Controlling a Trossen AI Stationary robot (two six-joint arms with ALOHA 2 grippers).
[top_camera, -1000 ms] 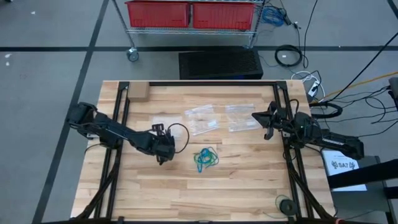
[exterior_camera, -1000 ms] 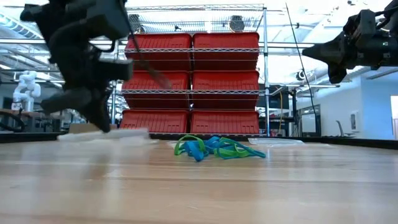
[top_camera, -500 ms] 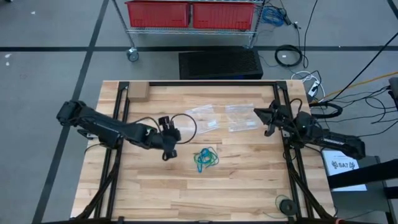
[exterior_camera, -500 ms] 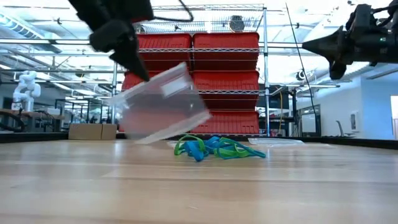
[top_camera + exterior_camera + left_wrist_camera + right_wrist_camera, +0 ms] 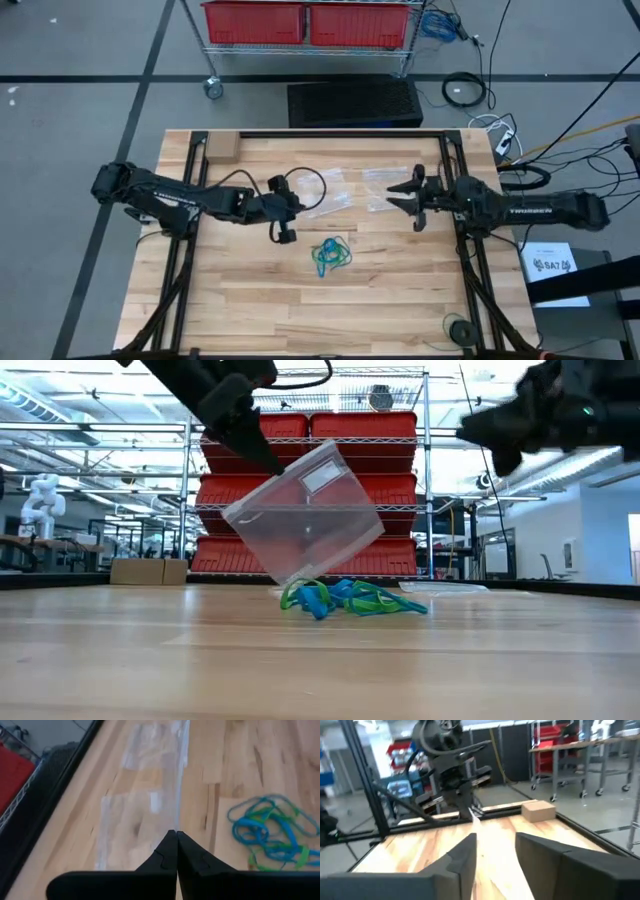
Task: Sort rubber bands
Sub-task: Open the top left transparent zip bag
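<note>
Two arms are over the table (image 5: 250, 300) right now, and your left gripper (image 5: 176, 837) has its jaws pinched tight on a clear plastic bag (image 5: 303, 515). From table height you see that bag hanging tilted in the air, gripped at its upper edge, its lowest corner just above the pile. From above, the left gripper sits near the table's middle, a little toward the far side and left of the pile.

Your rubber bands (image 5: 331, 254) lie in one loose tangle on the bare wood, green, teal and bright blue loops knotted together, just right of centre and on the near side of both grippers. Nothing is touching them; in the left wrist view they rest beside the hanging bag (image 5: 145, 805).

Your right gripper (image 5: 404, 197) is out over the table's right half, fingers parted with a plain gap between them, nothing in them. It points toward the left gripper, over another clear bag (image 5: 385, 185) lying flat on the wood.

A small cardboard box (image 5: 222, 148) sits at the far left corner.
</note>
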